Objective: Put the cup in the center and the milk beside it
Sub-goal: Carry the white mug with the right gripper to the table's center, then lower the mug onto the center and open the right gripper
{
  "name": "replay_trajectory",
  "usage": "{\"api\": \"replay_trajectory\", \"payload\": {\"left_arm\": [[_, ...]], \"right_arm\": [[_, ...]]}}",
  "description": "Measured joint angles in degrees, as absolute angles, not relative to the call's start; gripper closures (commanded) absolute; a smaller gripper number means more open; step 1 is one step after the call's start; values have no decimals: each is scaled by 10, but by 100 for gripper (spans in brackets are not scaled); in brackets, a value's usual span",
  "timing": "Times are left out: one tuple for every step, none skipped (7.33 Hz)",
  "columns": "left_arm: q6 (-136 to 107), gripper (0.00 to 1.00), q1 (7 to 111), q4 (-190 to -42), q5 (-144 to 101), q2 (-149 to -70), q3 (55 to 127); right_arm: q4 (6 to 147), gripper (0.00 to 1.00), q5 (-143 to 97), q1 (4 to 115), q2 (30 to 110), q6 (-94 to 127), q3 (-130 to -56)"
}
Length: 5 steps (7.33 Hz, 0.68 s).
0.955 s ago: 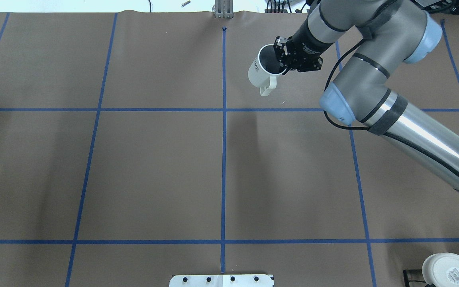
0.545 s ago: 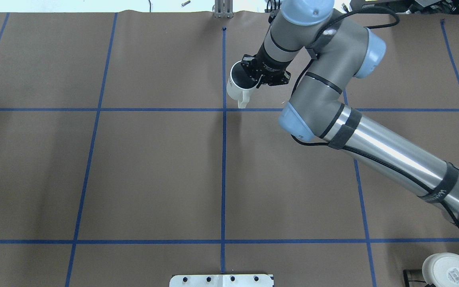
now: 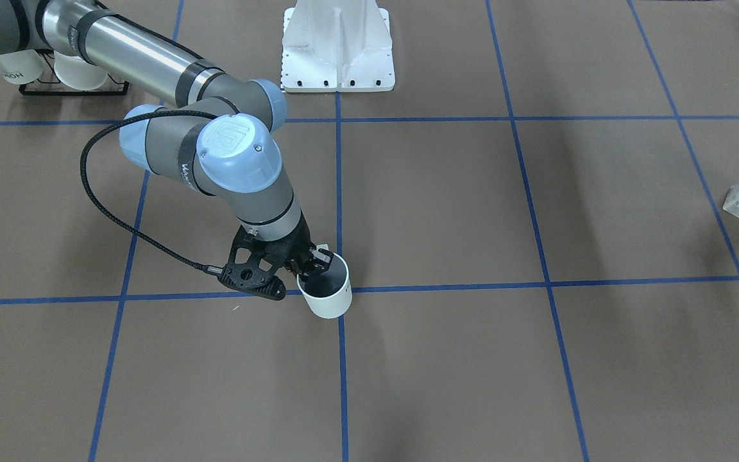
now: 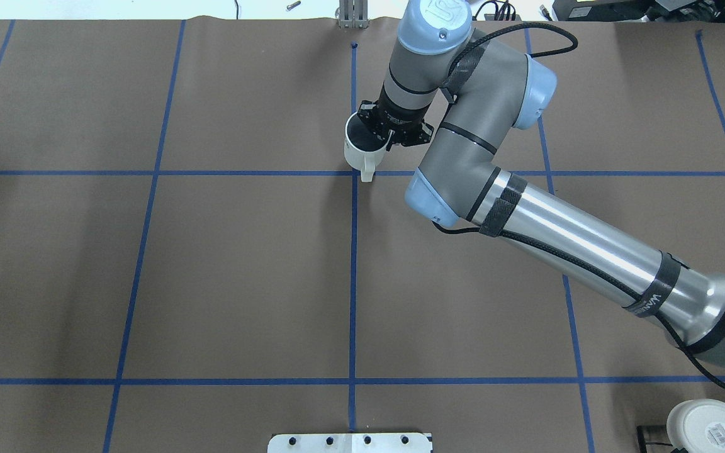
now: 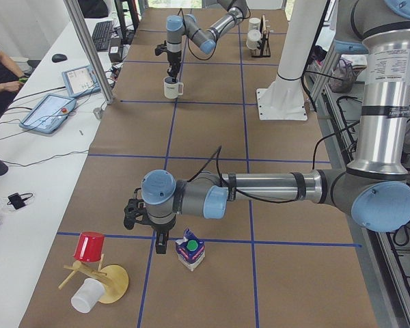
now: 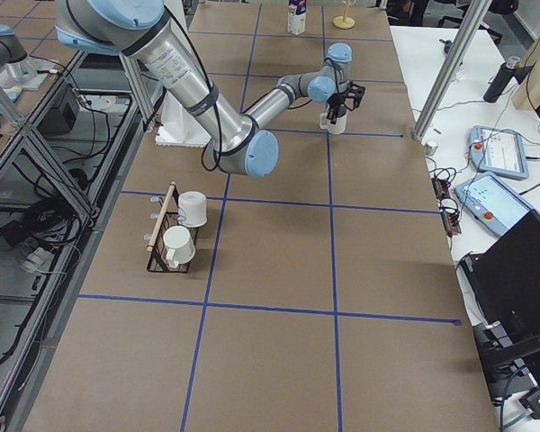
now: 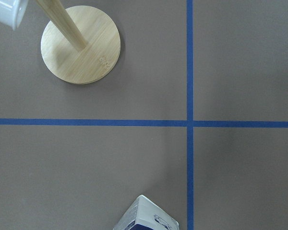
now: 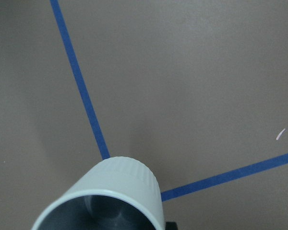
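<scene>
Cup (image 4: pixel 356 151): white mug, ribbed lower wall, small handle, dark grey inside. Held upright above the blue tape crossing on the brown worktop (image 4: pixel 243 264). Right gripper (image 4: pixel 382 133) clamped on its rim. Probably rigid, light, breakable; the rim hold suits it. Left gripper (image 5: pixel 160 240): empty; whether open or closed cannot be told.

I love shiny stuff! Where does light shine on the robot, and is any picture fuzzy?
Overhead exterior: a bright streak lines the right arm's silver metal tube. Exterior front-facing: soft shadows smear the brown paper table. Right wrist-mounted: the white ribbed mug looks slightly soft.
</scene>
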<state>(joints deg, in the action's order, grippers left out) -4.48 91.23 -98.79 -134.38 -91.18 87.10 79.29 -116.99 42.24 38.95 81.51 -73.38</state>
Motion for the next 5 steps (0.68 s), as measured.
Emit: {"api": "replay_trajectory", "payload": {"left_arm": [[-45,2,912,-988,-1344,-912,871],[-45,2,912,-988,-1343,-912,870],[-45,2,912,-988,-1344,-913,868],[-45,2,912,-988,-1344,-913,868],[-45,2,912,-988,-1344,-913,868]], "right_arm": [[795,100,-1173,421,391,815,-732],[796,90,-1174,421,394,815,-731],[798,1,-1175,420,397,815,-731],[798,0,-1174,416,398,816,-731],[797,0,-1173,410,398,817,-732]]}}
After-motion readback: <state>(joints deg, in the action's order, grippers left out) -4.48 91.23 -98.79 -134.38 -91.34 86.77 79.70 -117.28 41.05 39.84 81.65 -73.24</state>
